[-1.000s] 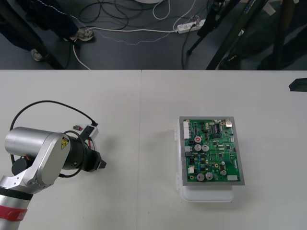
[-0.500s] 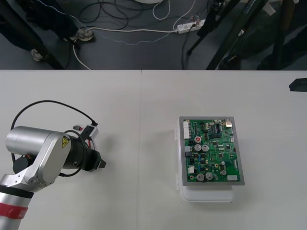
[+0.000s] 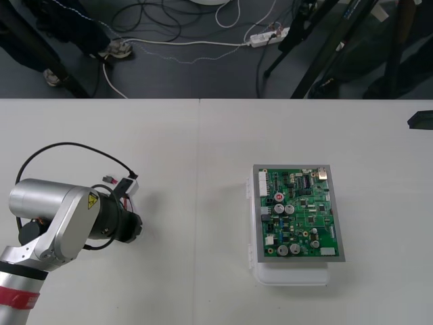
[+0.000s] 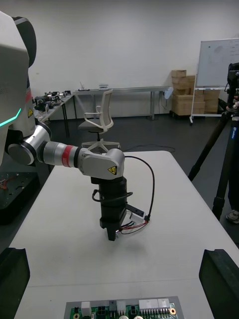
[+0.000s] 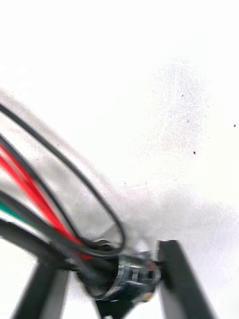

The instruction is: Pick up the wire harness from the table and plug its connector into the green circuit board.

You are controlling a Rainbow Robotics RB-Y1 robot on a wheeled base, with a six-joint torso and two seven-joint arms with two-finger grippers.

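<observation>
The wire harness (image 5: 55,219) lies on the table at the left, with red, black and green wires running to a round metal socket (image 5: 127,279). My left gripper (image 3: 134,227) points down at the table there, and its black fingers (image 5: 177,279) are shut on the socket and its wires. From the right wrist view the left gripper (image 4: 112,233) stands upright with the red wires (image 4: 133,227) curling beside its tip. The green circuit board (image 3: 298,213) sits on its white base (image 3: 291,276) at the right. My right gripper (image 4: 117,251) is open, its fingers (image 4: 219,279) far apart well to the right of the board.
A black cable (image 3: 67,147) loops from the left arm's wrist over the table. The right gripper's dark tip (image 3: 419,120) sits at the table's right edge. Bare tabletop separates the left gripper from the board.
The left gripper's fingers have drawn in from wide open around the socket. The arm has stayed in place, and so have the right arm and the board.
</observation>
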